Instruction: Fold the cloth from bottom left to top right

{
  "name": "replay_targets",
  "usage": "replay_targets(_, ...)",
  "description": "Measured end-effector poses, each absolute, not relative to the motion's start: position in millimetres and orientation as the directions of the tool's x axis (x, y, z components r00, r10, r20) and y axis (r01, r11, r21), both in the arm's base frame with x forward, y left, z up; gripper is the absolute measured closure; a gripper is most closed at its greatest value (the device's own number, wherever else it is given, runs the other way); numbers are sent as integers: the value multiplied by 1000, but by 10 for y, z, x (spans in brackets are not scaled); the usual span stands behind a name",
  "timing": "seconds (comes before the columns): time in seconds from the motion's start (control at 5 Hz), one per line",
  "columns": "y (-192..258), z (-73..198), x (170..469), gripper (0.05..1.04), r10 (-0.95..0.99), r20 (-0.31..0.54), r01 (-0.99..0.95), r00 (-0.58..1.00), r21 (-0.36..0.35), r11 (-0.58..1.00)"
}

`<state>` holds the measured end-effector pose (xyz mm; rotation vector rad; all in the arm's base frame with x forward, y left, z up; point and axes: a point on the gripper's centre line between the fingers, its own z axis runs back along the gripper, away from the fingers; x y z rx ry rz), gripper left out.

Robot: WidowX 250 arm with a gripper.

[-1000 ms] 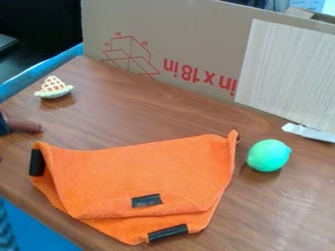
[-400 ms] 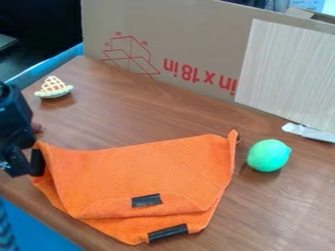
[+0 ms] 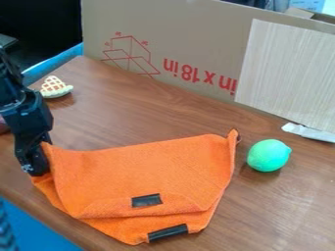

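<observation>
The black gripper (image 3: 36, 164) hangs at the left edge of the view, at the left corner of the orange cloth, covering part of that corner; whether it touches the cloth is unclear. The orange cloth (image 3: 144, 171) lies partly folded across the front of the table, with a flap turned up along its lower side. One black tape patch (image 3: 146, 200) is on the flap and another black patch (image 3: 168, 233) is on the bottom edge. A thin corner of the cloth points up at its right end.
A green lime-like ball (image 3: 269, 155) rests right of the cloth. A small toy pie (image 3: 55, 87) sits at the back left, close to the arm. Behind the wooden table (image 3: 144, 112) stands a cardboard box (image 3: 190, 39). Part of a brown object (image 3: 3, 125) shows at the left edge.
The gripper has come in from the left edge and moved a little right, over the cloth's left corner and its black patch. The cloth, ball and pie keep their places.
</observation>
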<state>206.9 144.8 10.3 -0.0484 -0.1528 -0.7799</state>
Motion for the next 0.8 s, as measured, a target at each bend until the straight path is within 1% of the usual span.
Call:
replay_targets(0.2, 1417, 73, 2116, 724, -697, 151, 703, 701, 22, 711)
replay_targets(0.4, 1372, 44, 2121, 931, -706, 140, 711, 694, 26, 703)
replay_targets(0.6, 1376, 79, 2066, 1003, -715, 140, 724, 685, -24, 689)
replay_targets(0.8, 1551, 148, 1962, 1005, -726, 125, 736, 676, -70, 674)
